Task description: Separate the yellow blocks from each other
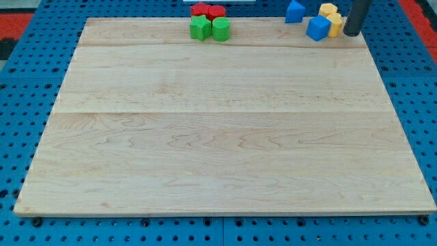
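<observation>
The two yellow blocks sat at the view's top right corner of the wooden counter [218,137]. The upper yellow block [328,9] looked rounded or many-sided; the lower yellow block [336,24] lay just below it, touching or nearly touching, partly hidden by a blue cube [317,28] pressed against its left side. Their exact shapes could not be made out, and neither showed a clear long axis; the pair was stacked along the view's vertical. No writing or labels were readable anywhere.

My tip [352,34] stood just to the right of the lower yellow block, close beside it; whether it touched could not be told. The rod ended plainly, with no hand on it, and held nothing.

A blue triangular block [295,11] sat to the left of this cluster. Farther left, along the top edge, a red star-like block [200,9] and a red cylinder [216,11] sat above a green star-like block [200,28] and a green block [220,29], all bunched together.
</observation>
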Robot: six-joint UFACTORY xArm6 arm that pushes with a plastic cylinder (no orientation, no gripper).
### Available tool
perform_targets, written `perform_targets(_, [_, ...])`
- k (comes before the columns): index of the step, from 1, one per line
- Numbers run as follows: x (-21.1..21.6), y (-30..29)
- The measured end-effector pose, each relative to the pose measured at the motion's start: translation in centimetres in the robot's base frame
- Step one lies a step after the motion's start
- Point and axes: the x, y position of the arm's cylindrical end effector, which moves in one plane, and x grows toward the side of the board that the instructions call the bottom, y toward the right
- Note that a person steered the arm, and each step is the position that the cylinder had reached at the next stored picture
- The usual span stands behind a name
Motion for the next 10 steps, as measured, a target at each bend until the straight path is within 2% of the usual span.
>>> perform_targets(1, [1.5, 0.0])
perform_targets(3, [1.1, 5.6])
perform_targets(4, [1.1, 6.5])
perform_targets(5, [0.0, 6.5])
perform_targets(7, [-5.7, 6.5])
perform_targets(9, [-5.8, 4.6])
perform_targets(10, [-5.8, 1.2])
